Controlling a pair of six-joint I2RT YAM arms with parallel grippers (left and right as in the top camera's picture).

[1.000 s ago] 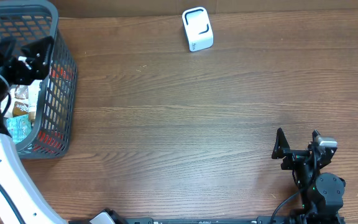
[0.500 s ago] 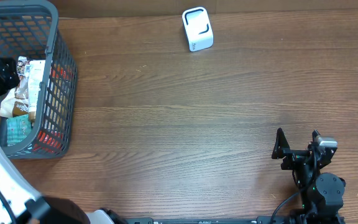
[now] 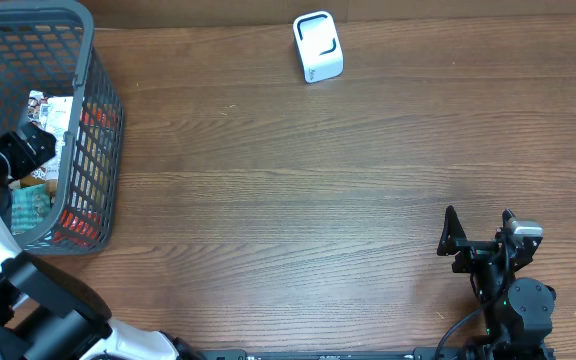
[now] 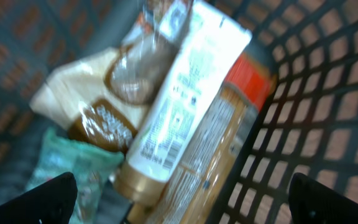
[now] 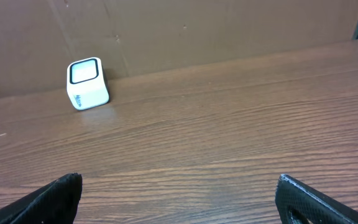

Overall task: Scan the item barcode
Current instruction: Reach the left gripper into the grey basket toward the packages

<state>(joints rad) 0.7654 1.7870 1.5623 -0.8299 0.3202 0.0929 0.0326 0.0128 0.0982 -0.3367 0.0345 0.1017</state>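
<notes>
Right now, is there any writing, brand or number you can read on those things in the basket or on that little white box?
Nothing is legible.
white tube: fine print, too blurred.
brown packet: pale lettering, too blurred.
white box: small blue mark on its side, too small.

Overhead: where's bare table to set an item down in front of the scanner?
The whole wood stretch of table between basket, scanner and right gripper is bare; so is the strip right of the scanner. Crowded: inside the basket, where tube and packets overlap.
</notes>
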